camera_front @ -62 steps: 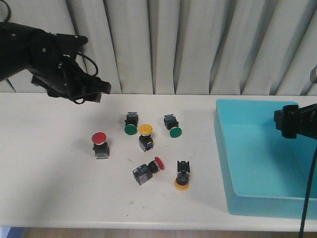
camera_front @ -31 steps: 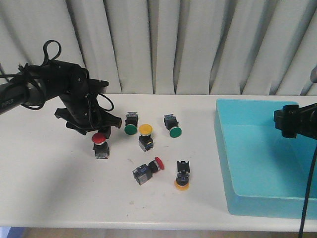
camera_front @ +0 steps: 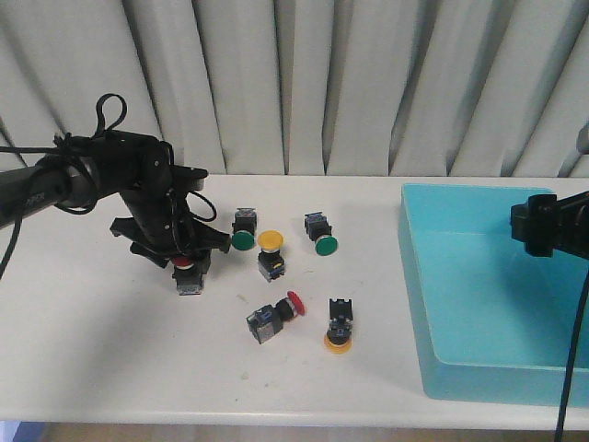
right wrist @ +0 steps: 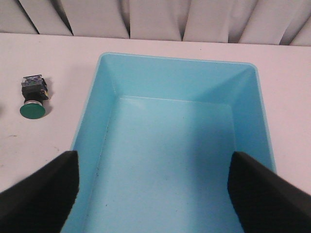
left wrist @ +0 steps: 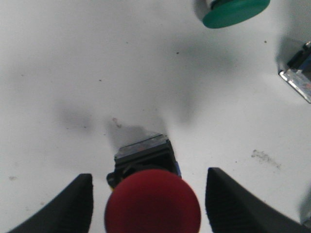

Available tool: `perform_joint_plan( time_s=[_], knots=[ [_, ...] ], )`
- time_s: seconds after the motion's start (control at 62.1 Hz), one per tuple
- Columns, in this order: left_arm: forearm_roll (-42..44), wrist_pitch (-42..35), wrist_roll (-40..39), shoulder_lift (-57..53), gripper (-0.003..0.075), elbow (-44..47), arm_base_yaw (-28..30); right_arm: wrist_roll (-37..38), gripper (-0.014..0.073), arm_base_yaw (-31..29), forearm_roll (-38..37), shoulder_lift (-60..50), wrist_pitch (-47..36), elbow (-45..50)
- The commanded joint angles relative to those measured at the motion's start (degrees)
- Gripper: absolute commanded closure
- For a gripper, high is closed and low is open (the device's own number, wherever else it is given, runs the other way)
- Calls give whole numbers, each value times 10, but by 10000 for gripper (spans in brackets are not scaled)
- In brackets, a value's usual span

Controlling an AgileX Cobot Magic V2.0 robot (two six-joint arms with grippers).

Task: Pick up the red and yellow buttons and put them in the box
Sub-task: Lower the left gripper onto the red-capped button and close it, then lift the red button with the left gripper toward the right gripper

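A red button (left wrist: 152,204) stands upright on its black-grey body (camera_front: 190,281) at the table's left. My left gripper (camera_front: 182,255) is lowered over it, open, one finger (left wrist: 73,206) on each side of the cap with a gap on both sides. A yellow button (camera_front: 270,241) stands upright near the middle. Another red button (camera_front: 294,304) lies on its side, and a second yellow button (camera_front: 338,343) rests cap-down beside it. The turquoise box (camera_front: 416,276) sits at the right, and in the right wrist view nothing lies in it. My right gripper (right wrist: 153,194) hangs open above the box (right wrist: 160,145).
Two green-capped buttons (camera_front: 242,240) (camera_front: 325,245) lie behind the yellow one; one green cap (left wrist: 233,12) shows near my left gripper, and another green button (right wrist: 33,110) shows left of the box. A grey pleated curtain backs the table. The table's front edge runs close below the buttons.
My left arm has swung right and come down from above the table's back left; its fingers now straddle the upright red button. The right arm and all buttons have stayed put.
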Motion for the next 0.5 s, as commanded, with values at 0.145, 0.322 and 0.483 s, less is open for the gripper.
perform_joint_plan(
  time_s=[0.145, 0.322, 0.483],
  knots=[
    [-12, -35, 13, -35, 505, -16, -3, -1, 4, -3, 4, -10, -32, -19],
    [-16, -33, 61, -47, 729, -16, -3, -54, 4, 33, 5, -10, -40, -19],
    [-16, 7, 87, -81, 728, -45, -3, -158, 4, 122, -18, -7, -71, -5]
  ],
)
